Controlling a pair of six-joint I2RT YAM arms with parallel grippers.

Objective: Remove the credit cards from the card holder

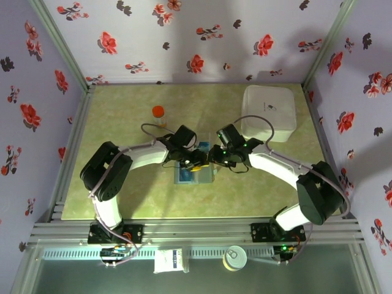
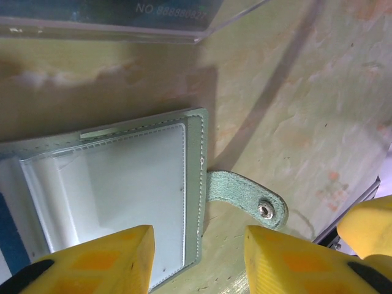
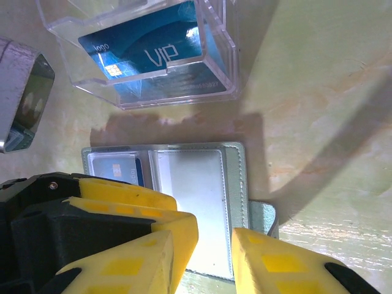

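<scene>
L pincer [image 2: 199, 248] released over card holder [image 2: 122, 177]; R pincer [image 3: 214, 251] grip unclear; blue card [image 3: 147, 52] in clear box [image 3: 230, 73].

table [image 1: 122, 202]: bears the items below; arm bases at its near edge.
card holder [image 1: 195, 176]: open, flat at table centre, between the two arms.
strap [image 2: 245, 199]: on the table, out from the holder's side edge.
clear tray [image 3: 228, 67]: on the table just behind the holder, not touching it.
tray card [image 3: 147, 52]: inside the clear tray.
pocket card [image 3: 122, 170]: in the holder's panel away from the strap.
left gripper [image 2: 199, 245]: over the holder's strap-side edge, one finger above the panel, the other beside the strap.
right gripper [image 3: 214, 239]: above the same panel, just beside the left gripper.
box [image 1: 269, 112]: back right corner.
bottle [image 1: 158, 114]: upright, behind centre, to the left, well apart from the box.
packet [image 1: 170, 260], can [image 1: 234, 257]: off the table, before the bases, packet on the left.
</scene>
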